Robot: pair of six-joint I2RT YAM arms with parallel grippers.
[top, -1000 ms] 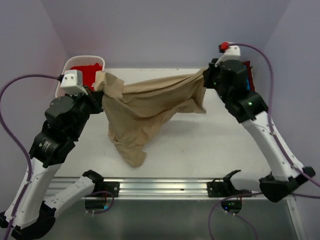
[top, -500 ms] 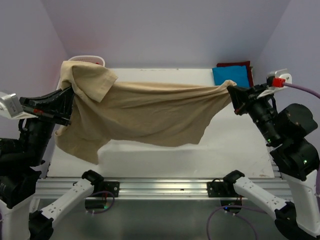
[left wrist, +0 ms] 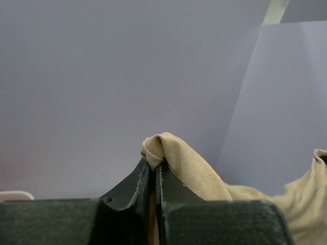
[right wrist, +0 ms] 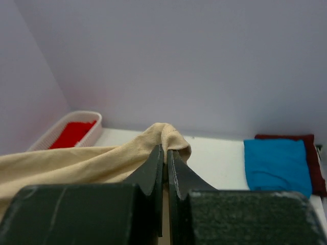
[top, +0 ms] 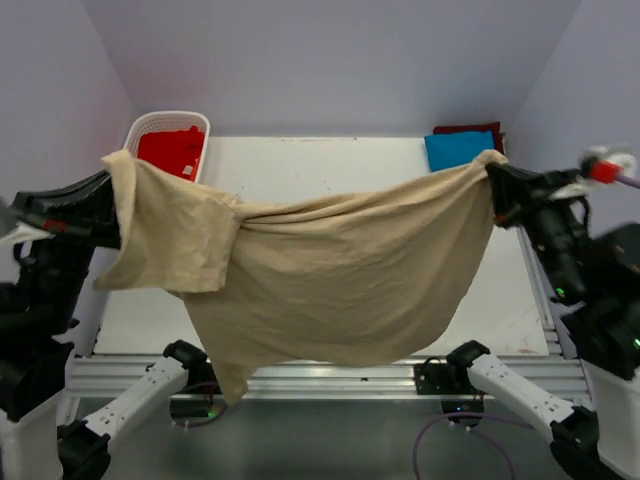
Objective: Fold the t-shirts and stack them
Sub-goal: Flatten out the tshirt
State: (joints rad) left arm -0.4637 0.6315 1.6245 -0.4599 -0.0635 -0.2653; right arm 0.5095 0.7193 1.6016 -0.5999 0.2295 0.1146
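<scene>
Above the table (top: pixel 330 170), the tan t-shirt (top: pixel 330 270) hung spread between the arms, its middle sagging toward the near edge. The left gripper (left wrist: pixel 153 166) was clamped on its left end, the right gripper (right wrist: pixel 164 153) on its right end. At the far right lay the blue t-shirt (top: pixel 460 150), and at the far left the red t-shirt (top: pixel 170 148) sat in a basket (top: pixel 165 119).

White lattice basket (top: pixel 168 116) at the table's (top: pixel 320 165) far-left corner

Plain tan t-shirt (top: pixel 330 270), bright blue t-shirt (top: pixel 458 150), maroon t-shirt (top: pixel 470 128), red t-shirt (top: pixel 168 150), white lattice basket (top: pixel 168 116)
</scene>
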